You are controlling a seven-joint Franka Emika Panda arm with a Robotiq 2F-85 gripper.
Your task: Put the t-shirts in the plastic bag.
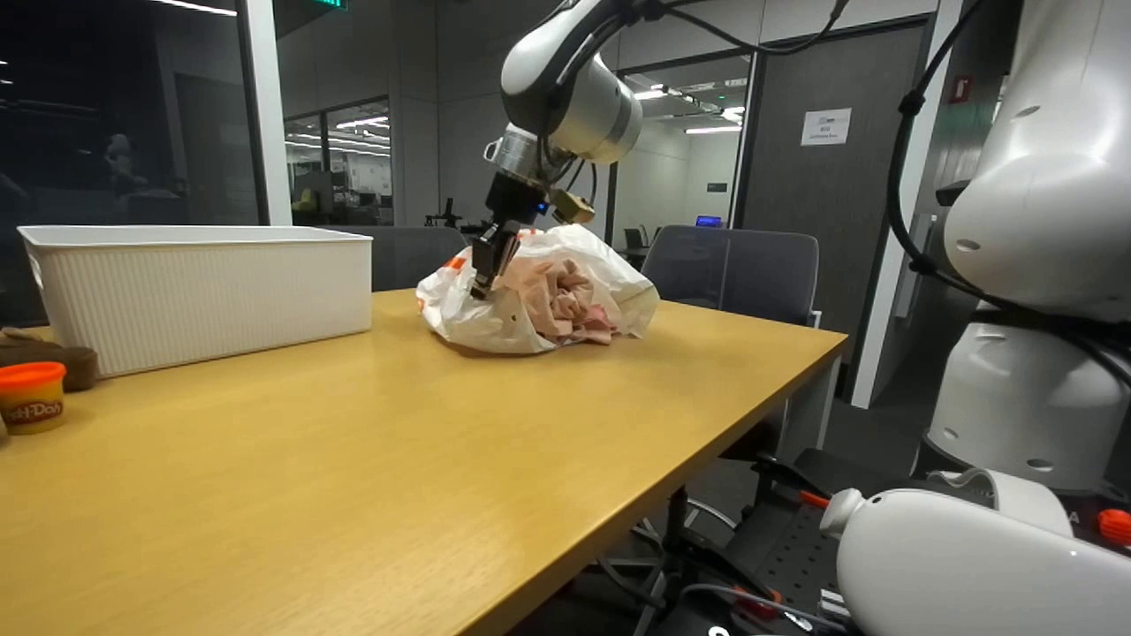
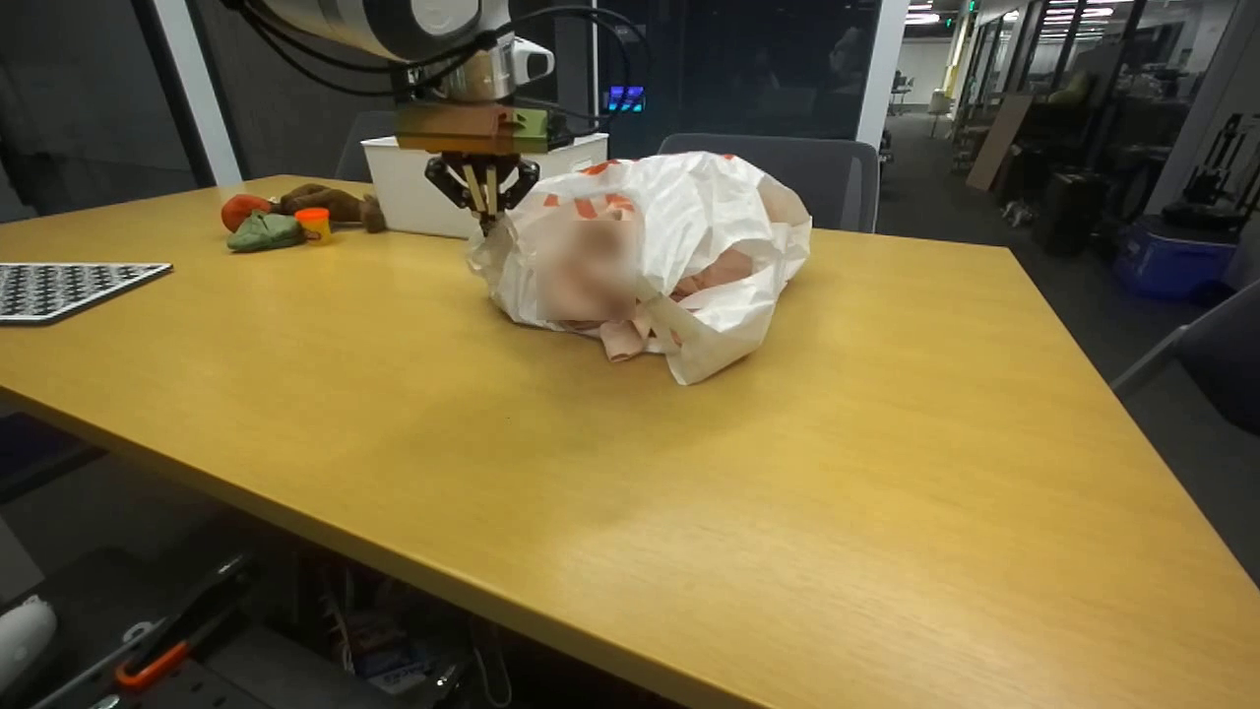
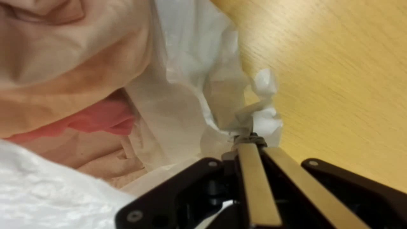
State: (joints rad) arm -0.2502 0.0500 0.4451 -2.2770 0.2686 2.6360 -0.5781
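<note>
A white plastic bag with orange print lies on the table, in both exterior views. Crumpled pale-pink cloth sits in the bag's mouth; it also shows through an opening. In the wrist view the pale cloth and a redder pink cloth lie inside the bag. How many shirts there are cannot be told. My gripper is shut, with the bag's crumpled edge pinched at the fingertips. In the exterior views the gripper points down at the bag's side.
A white ribbed bin stands on the table near the bag. Beside it are a Play-Doh tub, a brown soft toy and a green cloth item. A patterned board lies at the table's edge. Chairs surround the table.
</note>
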